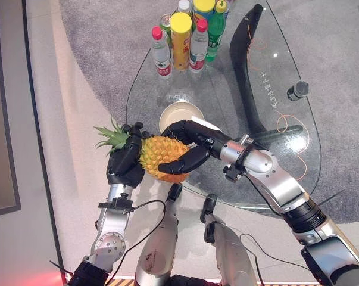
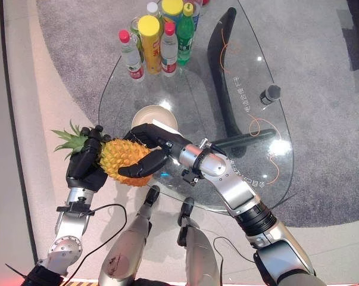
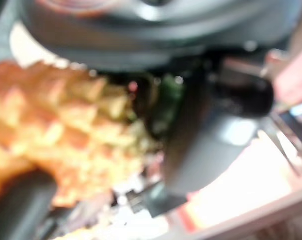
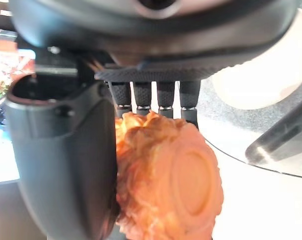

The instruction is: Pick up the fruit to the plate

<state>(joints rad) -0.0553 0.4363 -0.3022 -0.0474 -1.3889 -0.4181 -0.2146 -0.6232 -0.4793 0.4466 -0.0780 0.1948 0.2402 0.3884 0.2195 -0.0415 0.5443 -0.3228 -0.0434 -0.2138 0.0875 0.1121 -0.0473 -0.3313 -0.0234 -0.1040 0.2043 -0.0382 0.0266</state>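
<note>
Both hands are on the pineapple (image 1: 162, 156), which I'm holding in the air just off the near edge of the glass table (image 1: 286, 71), over the pale floor. My left hand (image 1: 124, 159) has its fingers curled round the crown end, where the yellow body meets the green leaves; my right hand (image 1: 188, 146) wraps the blunt end, fingers round the far side and thumb across the near upper side. In the right wrist view the fingers (image 4: 151, 97) bear on the knobbly skin with the flat base facing the camera.

I'd judge this fruit stiff, fairly heavy and rough enough not to slip, though the leaves are spiky and would bend or tear under load, so the body is the place to carry it, not the crown.

Just beyond my right hand, on the glass, sits the cream plate (image 1: 173, 112). Farther back stands a cluster of bottles (image 1: 185, 36), well apart from the plate, with a small dark cylinder (image 1: 297, 90) off towards the right edge
</note>
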